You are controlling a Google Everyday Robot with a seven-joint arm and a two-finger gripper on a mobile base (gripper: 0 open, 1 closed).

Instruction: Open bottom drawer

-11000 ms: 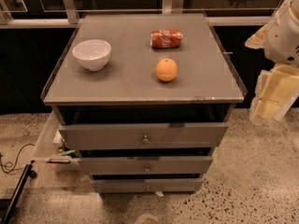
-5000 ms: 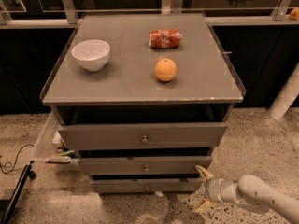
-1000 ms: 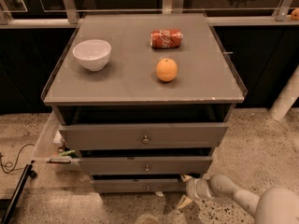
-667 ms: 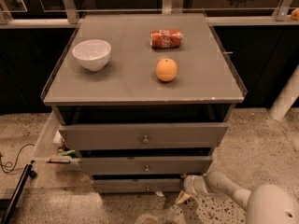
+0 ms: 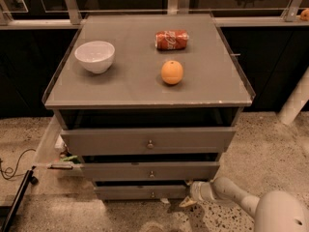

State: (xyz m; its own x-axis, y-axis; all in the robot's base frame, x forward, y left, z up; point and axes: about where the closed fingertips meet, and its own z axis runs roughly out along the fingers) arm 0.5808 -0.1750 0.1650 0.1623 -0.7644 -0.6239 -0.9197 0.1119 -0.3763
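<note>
The only readable marking is white Coca-Cola script on the red can [image 5: 172, 39], which lies on its side near the counter's [image 5: 120, 88] back edge. The gripper [image 5: 191, 200] sits low, below the counter's front right corner.

The claw [image 5: 189, 196] sits at the right end of the bottom drawer [image 5: 135, 192], its tip lost in shadow. Its arm [image 5: 275, 215] is cut off at the lower right corner.

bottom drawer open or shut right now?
Looks shut: the bottom drawer front sits back under the middle drawer, not pulled out. The tool is by its right end, off the knob.
</note>
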